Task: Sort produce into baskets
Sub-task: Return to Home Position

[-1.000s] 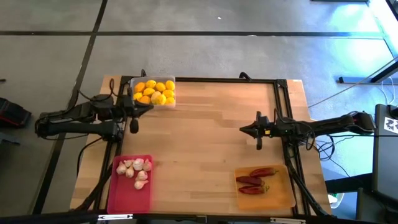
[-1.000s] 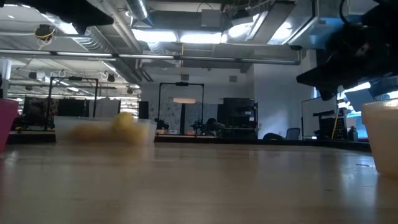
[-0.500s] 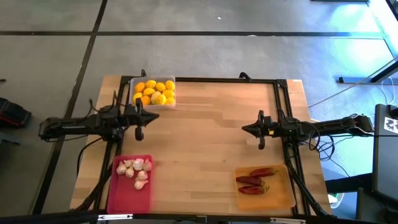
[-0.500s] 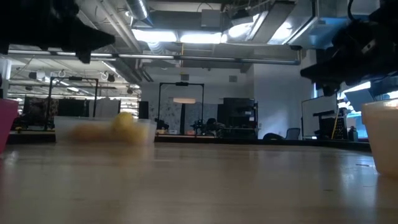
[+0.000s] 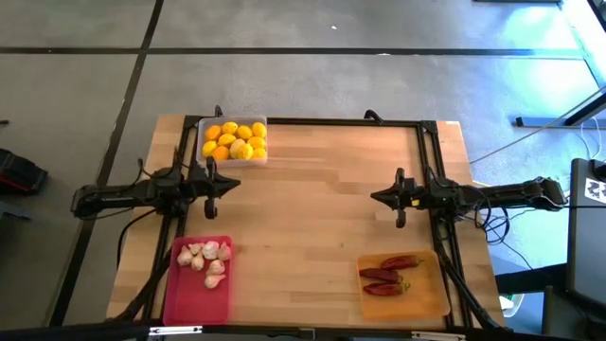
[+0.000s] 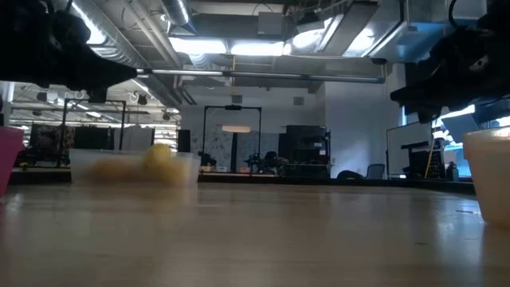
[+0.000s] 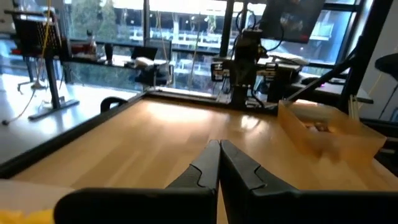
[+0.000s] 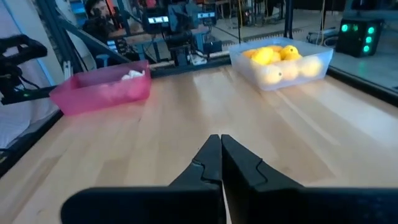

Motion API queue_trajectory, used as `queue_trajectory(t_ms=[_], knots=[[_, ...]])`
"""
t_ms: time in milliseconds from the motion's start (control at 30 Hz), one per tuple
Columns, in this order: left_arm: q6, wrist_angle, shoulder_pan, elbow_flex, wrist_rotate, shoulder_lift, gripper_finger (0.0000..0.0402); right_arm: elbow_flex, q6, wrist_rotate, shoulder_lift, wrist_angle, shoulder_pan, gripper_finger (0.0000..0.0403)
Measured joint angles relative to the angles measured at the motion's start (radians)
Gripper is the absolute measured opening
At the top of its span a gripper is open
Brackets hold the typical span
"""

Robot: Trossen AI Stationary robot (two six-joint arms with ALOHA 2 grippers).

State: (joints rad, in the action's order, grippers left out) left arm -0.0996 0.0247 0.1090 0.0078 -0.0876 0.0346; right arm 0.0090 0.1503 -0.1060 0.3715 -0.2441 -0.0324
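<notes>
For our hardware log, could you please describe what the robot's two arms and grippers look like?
The left arm and right arm are slim, dark and jointed, with black cables trailing beside them. The left gripper and right gripper each have two black, tapered fingers with notched inner edges.

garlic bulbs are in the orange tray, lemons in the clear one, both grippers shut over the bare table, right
Not quite: the high view shows the garlic bulbs in the pink-red tray; the orange tray holds the chili peppers. The rest stands: lemons in the clear tray, left gripper and right gripper shut over the table.
</notes>
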Motion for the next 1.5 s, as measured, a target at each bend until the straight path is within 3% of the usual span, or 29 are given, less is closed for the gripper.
queue_trajectory(t_ms=[433, 600, 1500], knots=[[0.036, 0.009, -0.001, 0.001, -0.003, -0.019, 0.0003, -0.001, -0.032, 0.021, -0.272, 0.128, 0.0, 0.0005], [0.036, 0.008, -0.001, 0.001, -0.003, -0.019, 0.0003, -0.001, -0.066, 0.096, -0.371, 0.211, 0.0, 0.0005], [0.036, -0.002, -0.001, 0.001, -0.003, -0.019, 0.0003, -0.001, -0.062, 0.107, -0.368, 0.228, 0.0, 0.0005]])
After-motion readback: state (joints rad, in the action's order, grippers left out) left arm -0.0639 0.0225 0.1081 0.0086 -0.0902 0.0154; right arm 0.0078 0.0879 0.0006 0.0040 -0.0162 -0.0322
